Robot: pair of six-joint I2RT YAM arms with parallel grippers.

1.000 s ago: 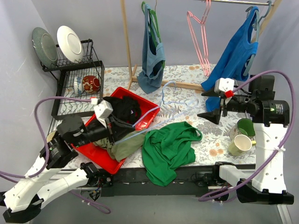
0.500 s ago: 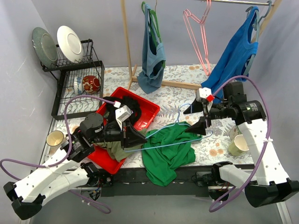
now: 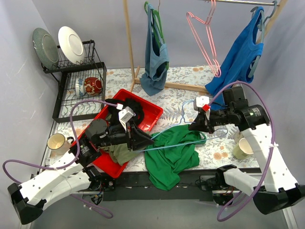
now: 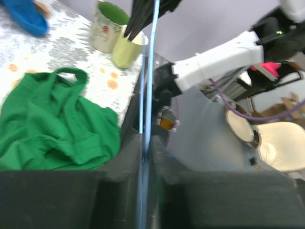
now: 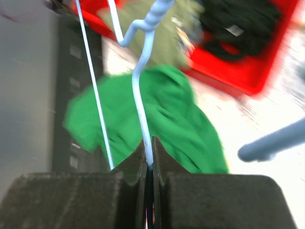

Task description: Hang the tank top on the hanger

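Shift: hanger (image 4: 152,57) had sunk closer over the tank top (image 3: 170,153).
Left gripper (image 3: 145,142): opening around the hanger's bar.
Right gripper (image 3: 193,126): pinched tight on its shoulder.
Tank top: crumpled at the near table edge, beside red tray (image 3: 153,106).
Nearby: mugs (image 3: 244,148) at right.

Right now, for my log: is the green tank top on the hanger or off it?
Off: the tank top lies crumpled on the table; the left end effector is opening and the right end effector grips the hanger above it.

Hanger (image 5: 138,105) lower, over tank top (image 3: 171,155), right hand (image 3: 194,127) newly clamped.
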